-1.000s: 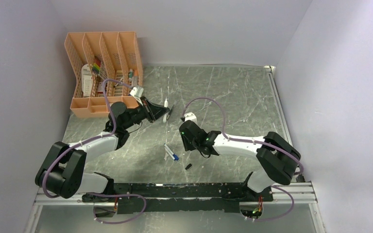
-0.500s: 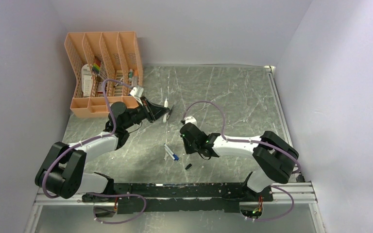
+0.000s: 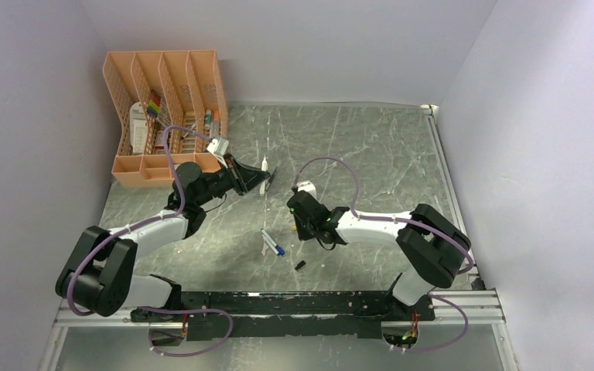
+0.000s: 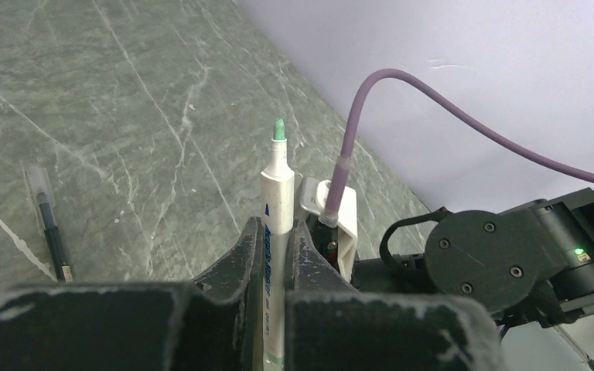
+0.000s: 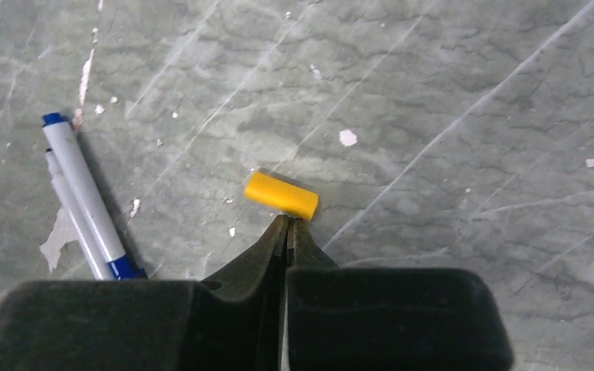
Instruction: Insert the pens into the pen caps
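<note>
My left gripper [image 4: 277, 232] is shut on a white pen [image 4: 277, 193] whose green tip points up and away; it is held above the table near the organiser [image 3: 162, 116]. A dark pen [image 4: 50, 232] lies on the table below it. My right gripper [image 5: 288, 220] is shut and empty, its tips right against the near side of the yellow-orange cap [image 5: 281, 195], which lies on its side. A white pen with blue ends [image 5: 85, 193] lies to the left, also in the top view [image 3: 272, 242]. A black cap [image 3: 299, 265] lies near the front.
The orange desk organiser stands at the back left with several items in it. A metal rail [image 3: 317, 303] runs along the table's front edge. Grey walls close in the left, back and right sides.
My right arm has shifted slightly, bringing its shut gripper a little further back over the table. The left arm and its pen have not moved.
</note>
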Robot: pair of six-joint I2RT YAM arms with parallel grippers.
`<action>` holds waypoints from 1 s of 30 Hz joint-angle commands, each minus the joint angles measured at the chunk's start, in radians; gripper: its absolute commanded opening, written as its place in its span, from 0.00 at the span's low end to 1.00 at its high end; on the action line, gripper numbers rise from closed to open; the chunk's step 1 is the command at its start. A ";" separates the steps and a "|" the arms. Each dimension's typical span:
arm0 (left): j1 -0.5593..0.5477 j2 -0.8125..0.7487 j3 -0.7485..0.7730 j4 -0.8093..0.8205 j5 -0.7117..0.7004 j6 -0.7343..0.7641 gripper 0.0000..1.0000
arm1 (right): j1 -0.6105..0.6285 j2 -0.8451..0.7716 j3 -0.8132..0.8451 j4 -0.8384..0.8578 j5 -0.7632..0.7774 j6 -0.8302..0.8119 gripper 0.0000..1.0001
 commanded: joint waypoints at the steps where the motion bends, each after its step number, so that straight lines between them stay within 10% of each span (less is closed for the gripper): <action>1: 0.009 -0.031 0.014 0.019 0.012 0.026 0.07 | -0.026 0.024 0.030 -0.006 0.016 -0.015 0.00; 21: 0.009 -0.069 0.006 -0.022 0.002 0.042 0.07 | -0.055 0.097 0.104 0.047 0.038 -0.068 0.00; 30: 0.009 -0.072 0.002 -0.008 0.012 0.039 0.07 | -0.031 0.026 0.084 0.049 0.096 -0.022 0.34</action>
